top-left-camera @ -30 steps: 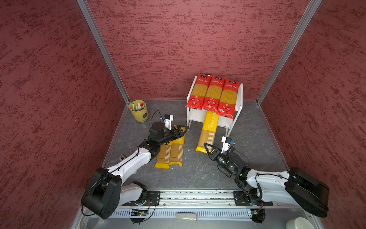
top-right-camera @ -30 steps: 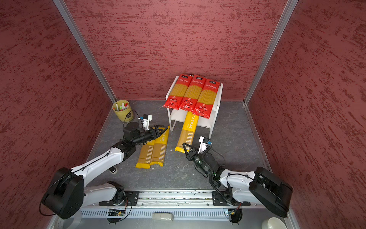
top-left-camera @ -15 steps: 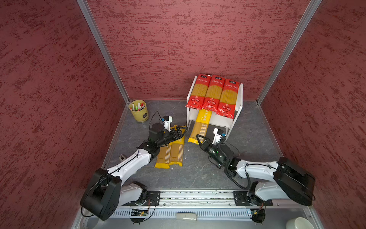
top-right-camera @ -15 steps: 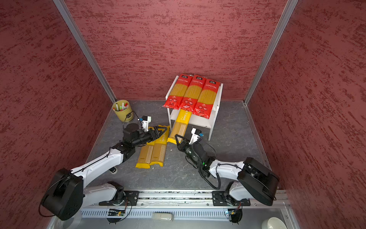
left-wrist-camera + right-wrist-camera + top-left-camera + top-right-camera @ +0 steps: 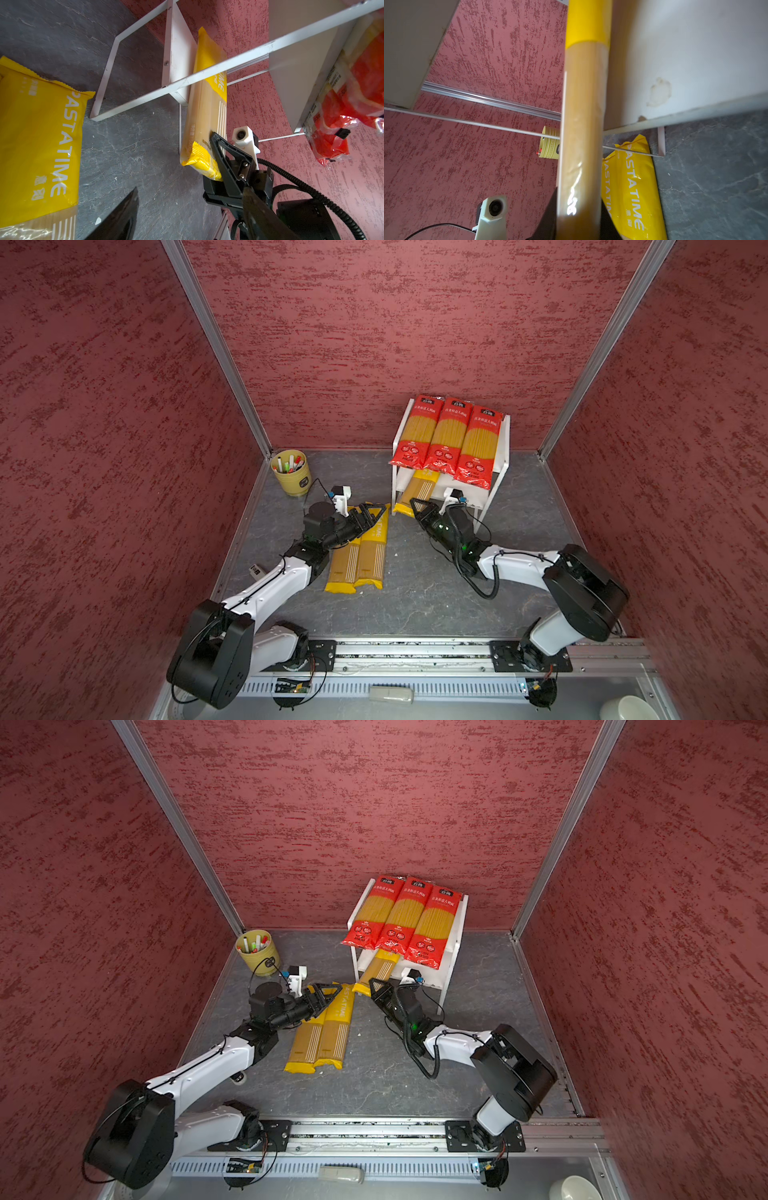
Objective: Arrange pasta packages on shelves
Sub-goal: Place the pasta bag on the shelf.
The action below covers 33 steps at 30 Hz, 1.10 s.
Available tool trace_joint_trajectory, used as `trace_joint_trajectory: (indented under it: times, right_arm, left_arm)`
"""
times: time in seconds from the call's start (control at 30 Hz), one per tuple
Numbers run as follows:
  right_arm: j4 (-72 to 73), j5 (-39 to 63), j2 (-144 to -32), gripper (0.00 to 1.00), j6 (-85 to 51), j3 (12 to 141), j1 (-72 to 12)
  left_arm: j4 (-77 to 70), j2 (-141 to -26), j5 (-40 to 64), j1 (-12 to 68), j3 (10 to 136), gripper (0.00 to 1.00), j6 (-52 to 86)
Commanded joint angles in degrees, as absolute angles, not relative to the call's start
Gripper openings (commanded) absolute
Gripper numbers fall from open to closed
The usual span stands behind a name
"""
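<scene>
Three red pasta packages (image 5: pixel 451 439) (image 5: pixel 405 919) lie side by side on the top board of the white shelves (image 5: pixel 501 448) (image 5: pixel 458 928). My right gripper (image 5: pixel 419 508) (image 5: pixel 374 986) (image 5: pixel 579 218) is shut on the near end of a yellow pasta package (image 5: pixel 420 488) (image 5: pixel 380 969) (image 5: pixel 207 112) (image 5: pixel 583 104), whose far end lies on the lower board. Two more yellow packages (image 5: pixel 365 551) (image 5: pixel 328 1031) (image 5: pixel 39 135) lie side by side on the floor. My left gripper (image 5: pixel 374 514) (image 5: pixel 332 990) (image 5: pixel 191 207) hovers open over their far ends, holding nothing.
A yellow cup of markers (image 5: pixel 291 472) (image 5: pixel 257 950) stands in the back left corner. Red walls close in three sides. The arms' metal rail (image 5: pixel 415 651) runs along the front, with a white bowl (image 5: pixel 627 709) beyond it at the right.
My right arm has reached forward and slid the yellow package further onto the lower board. The left gripper has barely shifted.
</scene>
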<state>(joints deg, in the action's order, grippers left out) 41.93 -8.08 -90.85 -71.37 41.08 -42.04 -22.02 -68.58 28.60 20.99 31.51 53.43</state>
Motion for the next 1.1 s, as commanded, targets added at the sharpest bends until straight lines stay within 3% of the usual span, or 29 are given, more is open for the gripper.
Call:
trace_joint_trajectory:
  times: [0.0,0.1,0.37,0.47,0.63,0.73,0.9,1.07]
  right_arm:
    - [47.5,-5.7,-88.6,0.32,-74.1,41.1,-41.9]
    - [47.1,-4.5,-86.9,0.43,-75.0,38.6,-41.9]
    - [51.3,-2.8,-83.6,0.48,-77.0,32.0,-42.6]
    - [51.7,-3.1,-83.6,0.4,-76.4,31.3,-42.6]
    - [51.5,-3.7,-83.7,0.16,-74.1,32.0,-42.4]
    - [48.6,-3.1,-83.9,0.08,-71.7,33.5,-42.1]
    - [49.4,1.7,-85.2,0.01,-70.2,35.0,-40.9]
    - [51.7,7.5,-86.6,0.02,-70.9,35.7,-38.7]
  left_arm:
    - [-24.1,-70.1,28.8,22.5,32.6,0.78,53.6]
    - [-24.4,-71.6,28.6,23.4,33.4,0.78,53.2]
    - [-26.3,-76.5,28.4,25.4,35.9,0.78,53.1]
    - [-26.7,-78.6,28.1,26.2,37.7,0.77,53.1]
    - [-26.8,-82.4,28.0,27.7,40.7,0.76,52.9]
    - [-26.8,-84.7,27.7,28.5,42.6,0.75,53.0]
    - [-29.7,-87.8,27.3,29.4,45.8,0.72,53.9]
    - [-31.1,-90.6,26.5,30.8,47.8,0.64,55.3]
